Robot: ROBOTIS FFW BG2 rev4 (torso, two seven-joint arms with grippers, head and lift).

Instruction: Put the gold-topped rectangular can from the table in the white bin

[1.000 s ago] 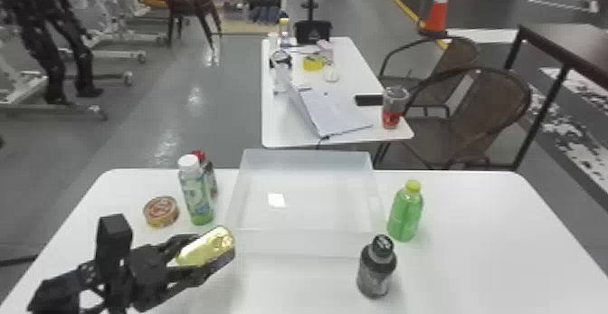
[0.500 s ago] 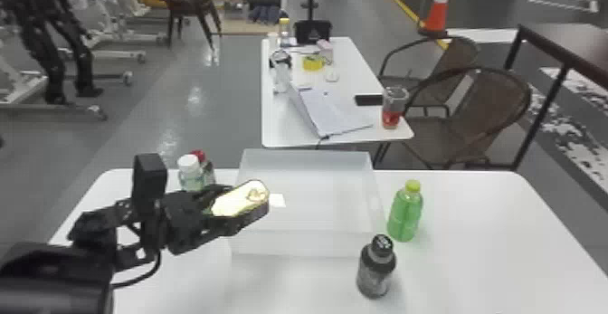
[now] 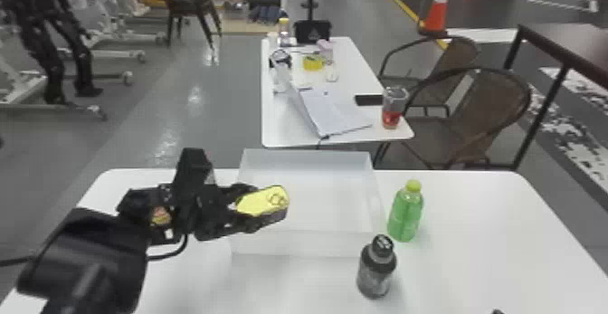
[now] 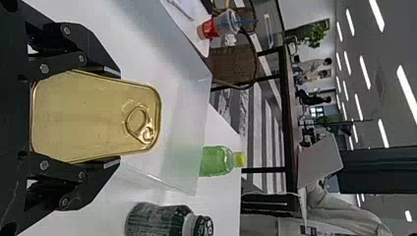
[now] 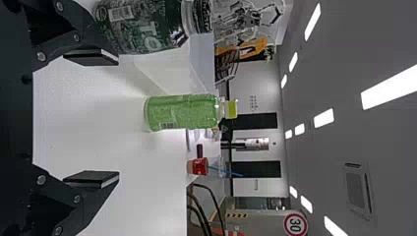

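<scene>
In the head view my left gripper [image 3: 246,206] is shut on the gold-topped can [image 3: 263,201], held over the left part of the white bin [image 3: 334,191]. The left wrist view has the can [image 4: 93,115] between both fingers of the left gripper [image 4: 101,117], its gold lid and pull ring facing the camera; the bin's translucent wall [image 4: 189,123] lies beyond. In the right wrist view my right gripper [image 5: 93,117] stands open with nothing between its fingers.
A green bottle [image 3: 406,211] stands just right of the bin, and a dark bottle [image 3: 376,268] near its front right corner. Behind the left arm, a round tin [image 3: 160,216] partly shows. A second table [image 3: 289,127] stands beyond.
The left gripper has carried the can to the right, from beside the bin to over its left part. The left arm now covers the bottles behind it at the left.
</scene>
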